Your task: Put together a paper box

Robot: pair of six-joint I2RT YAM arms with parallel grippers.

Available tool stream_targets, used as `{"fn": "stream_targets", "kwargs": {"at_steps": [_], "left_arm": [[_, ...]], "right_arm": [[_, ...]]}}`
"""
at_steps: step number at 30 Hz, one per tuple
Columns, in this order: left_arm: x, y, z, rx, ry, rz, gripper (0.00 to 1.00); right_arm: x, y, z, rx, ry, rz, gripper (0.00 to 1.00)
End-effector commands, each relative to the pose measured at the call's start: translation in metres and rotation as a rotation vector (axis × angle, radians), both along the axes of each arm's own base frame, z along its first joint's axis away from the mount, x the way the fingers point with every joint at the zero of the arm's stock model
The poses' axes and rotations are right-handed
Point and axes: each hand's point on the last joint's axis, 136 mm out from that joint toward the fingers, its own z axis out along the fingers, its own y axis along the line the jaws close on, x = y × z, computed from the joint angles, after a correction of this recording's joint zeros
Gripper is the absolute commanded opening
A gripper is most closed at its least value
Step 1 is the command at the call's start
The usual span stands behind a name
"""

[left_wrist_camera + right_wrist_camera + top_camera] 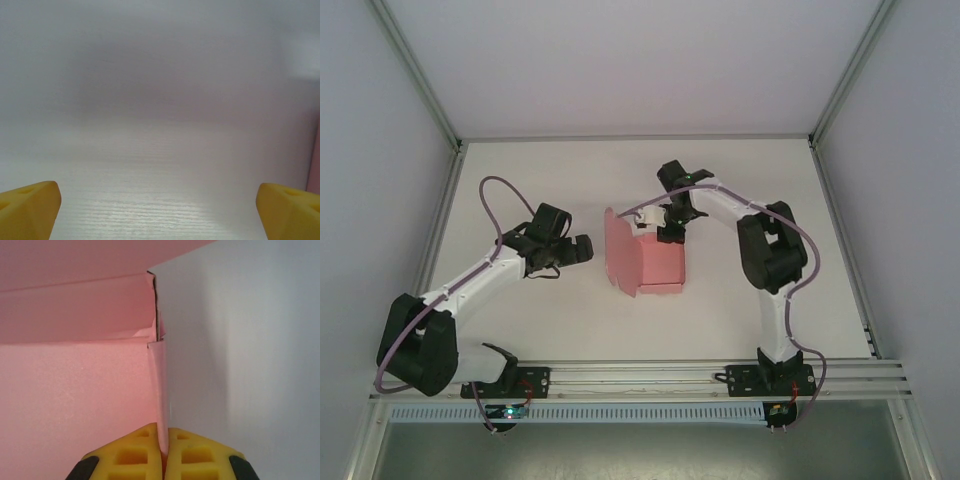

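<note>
The pink paper box (642, 257) lies partly folded in the middle of the white table, with one panel raised on its left side. My right gripper (669, 228) is at the box's far right edge. In the right wrist view that gripper (163, 450) is shut on a thin upright flap of the paper box (160, 385), pinched between its yellow fingers (132, 455). My left gripper (582, 250) hovers just left of the box, apart from it. Its yellow fingertips (27, 207) stand wide apart with bare table between them, and a sliver of the pink box edge (315, 160) shows at the right border.
The white table (520, 330) is bounded by grey walls with metal frame posts at the back corners. A metal rail (650, 375) carrying both arm bases runs along the near edge. A purple cable (505, 190) loops above the left arm.
</note>
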Motion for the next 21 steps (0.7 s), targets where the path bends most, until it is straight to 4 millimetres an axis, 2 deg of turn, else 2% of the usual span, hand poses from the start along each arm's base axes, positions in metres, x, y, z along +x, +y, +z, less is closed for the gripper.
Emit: {"fn": "stream_targets", "kwargs": {"at_steps": [1,3,5,8,10,12,15,18,21], "left_arm": [[0.007,0.01,0.011,0.005,-0.05,0.032,1.0],[0.013,0.009,0.018,-0.04,-0.086,0.034,1.0],[0.022,0.007,0.025,-0.1,-0.127,0.044,1.0],[0.038,-0.008,0.035,-0.202,-0.171,0.024,1.0],[0.05,-0.027,0.044,-0.282,-0.186,-0.027,1.0],[0.062,-0.047,0.059,-0.372,-0.203,-0.09,1.0],[0.078,-0.075,0.087,-0.503,-0.241,-0.182,1.0],[0.09,-0.091,0.104,-0.575,-0.252,-0.233,1.0],[0.093,-0.107,0.116,-0.644,-0.264,-0.306,0.97]], "right_arm": [[0.04,-0.004,0.043,0.147,-0.189,-0.224,0.0],[0.048,-0.003,0.079,0.344,-0.203,-0.354,0.0],[0.05,-0.004,0.124,0.585,-0.201,-0.466,0.0],[0.035,0.004,0.185,0.912,-0.179,-0.498,0.0],[0.017,0.015,0.213,1.038,-0.159,-0.446,0.0],[0.004,0.027,0.223,1.066,-0.142,-0.404,0.0],[-0.008,0.04,0.226,1.076,-0.141,-0.373,0.0],[-0.018,0.047,0.238,1.137,-0.14,-0.348,0.0],[-0.022,0.052,0.244,1.151,-0.157,-0.351,0.0]]}}
